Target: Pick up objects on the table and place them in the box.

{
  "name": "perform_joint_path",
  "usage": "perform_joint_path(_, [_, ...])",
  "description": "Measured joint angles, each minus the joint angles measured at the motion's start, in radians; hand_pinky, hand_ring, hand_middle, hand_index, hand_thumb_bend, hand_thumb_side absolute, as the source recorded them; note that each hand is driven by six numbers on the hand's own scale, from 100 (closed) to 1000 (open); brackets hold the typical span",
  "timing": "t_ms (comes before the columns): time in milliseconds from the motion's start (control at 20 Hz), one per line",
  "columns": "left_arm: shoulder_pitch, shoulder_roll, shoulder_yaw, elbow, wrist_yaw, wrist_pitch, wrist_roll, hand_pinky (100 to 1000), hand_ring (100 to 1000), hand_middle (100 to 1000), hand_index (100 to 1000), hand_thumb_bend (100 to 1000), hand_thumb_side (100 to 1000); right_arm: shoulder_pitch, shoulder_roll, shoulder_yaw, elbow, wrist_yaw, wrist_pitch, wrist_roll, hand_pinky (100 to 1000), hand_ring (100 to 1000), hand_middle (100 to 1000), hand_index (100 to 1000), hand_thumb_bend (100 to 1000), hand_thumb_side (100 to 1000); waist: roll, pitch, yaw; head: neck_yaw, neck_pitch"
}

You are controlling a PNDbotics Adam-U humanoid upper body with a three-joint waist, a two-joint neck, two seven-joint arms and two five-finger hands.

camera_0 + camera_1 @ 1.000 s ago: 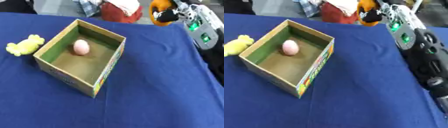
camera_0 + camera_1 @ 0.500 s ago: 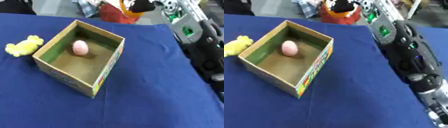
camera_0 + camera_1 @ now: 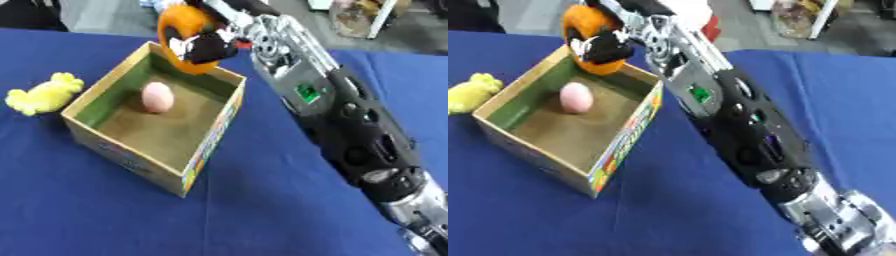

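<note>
An orange object (image 3: pixel 185 40), round and plain, sits in the right hand (image 3: pixel 213 44), fingers curled around its near side and wrapped onto it. What the object is exactly cannot be made out beyond its colour and rounded shape. It hangs over the far corner of the box (image 3: pixel 206 145), with its lower edge just above the rim there, not down inside.

Directly below and toward the robot from the hand, the box stands open on the table (image 3: pixel 262 210), a cardboard one with green inner walls and a brown floor, set askew so one corner points at the robot. Inside it, below and to the left of the hand, a pink egg-shaped object (image 3: pixel 157 97) rests on the floor near the far left wall, apart from the orange object above it.

Further left of the hand, outside the box, a yellow soft toy (image 3: pixel 42 94) lies on the blue cloth, just beside the box's left wall, and whether it touches that wall cannot be told.

Trailing away from the hand to the right and down, the right arm (image 3: pixel 745 130) stretches across the whole picture, black housing with a small green marking on the forearm and silver joints near the lower right corner. It crosses above the blue table beside the box's right wall. The left hand shows in neither view.
</note>
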Motion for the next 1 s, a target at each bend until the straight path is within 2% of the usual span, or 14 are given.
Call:
perform_joint_path(400, [-0.002,0.000,0.000,0.000,0.005,-0.003,0.005,334,615,525,785,100,652,0.058,0.075,0.045,0.082,0.047,-0.032,0.017,431,485,352,472,100,335,0.000,0.000,-0.001,-0.001,0.000])
perform_joint_path(500, [-0.002,0.000,0.000,0.000,0.005,-0.002,0.005,334,615,525,784,100,652,0.064,0.079,0.049,0.104,0.060,-0.041,0.020,455,514,397,524,100,394,0.000,0.000,-0.002,-0.001,0.000])
perform_joint_path(550, [-0.002,0.000,0.000,0.000,0.005,-0.002,0.006,334,615,525,784,100,651,0.065,0.079,0.052,0.114,0.064,-0.047,0.024,486,555,460,614,100,462,0.000,0.000,-0.002,-0.001,0.000])
perform_joint_path(600, [-0.002,0.000,0.000,0.000,0.005,-0.002,0.006,334,615,525,784,100,651,0.065,0.079,0.053,0.122,0.070,-0.054,0.031,493,564,473,634,100,474,0.000,0.000,-0.002,-0.001,0.000])
perform_joint_path(650, [-0.002,0.000,0.000,0.000,0.005,-0.002,0.006,334,615,525,784,100,651,0.065,0.080,0.053,0.128,0.076,-0.061,0.039,516,603,521,700,100,526,0.000,0.000,-0.002,-0.001,0.000])
perform_joint_path(800, [-0.002,-0.001,0.000,0.000,0.005,-0.002,0.006,334,615,525,784,100,651,0.065,0.080,0.055,0.143,0.098,-0.083,0.075,551,673,601,782,100,608,0.000,0.000,-0.002,-0.001,0.000])
perform_joint_path(850, [-0.002,-0.001,0.000,0.000,0.005,-0.002,0.006,334,615,525,785,100,653,0.065,0.080,0.055,0.149,0.105,-0.089,0.090,575,723,655,824,100,677,0.000,0.000,-0.003,-0.001,0.000])
perform_joint_path(900, [-0.002,-0.001,0.000,0.000,0.005,-0.002,0.005,334,615,525,785,100,653,0.065,0.080,0.055,0.154,0.112,-0.095,0.105,589,747,686,845,153,714,0.000,0.000,-0.003,-0.001,0.000])
perform_joint_path(950, [-0.002,-0.001,0.000,0.000,0.005,0.000,0.004,334,615,525,786,100,655,0.064,0.080,0.053,0.160,0.119,-0.101,0.120,610,782,731,875,341,775,0.000,0.000,-0.003,-0.001,0.000])
perform_joint_path(1000, [-0.001,-0.001,0.000,0.000,0.005,0.002,0.002,334,615,525,786,100,655,0.063,0.079,0.051,0.164,0.124,-0.105,0.133,618,795,748,886,415,793,0.000,0.000,-0.003,-0.001,0.000])
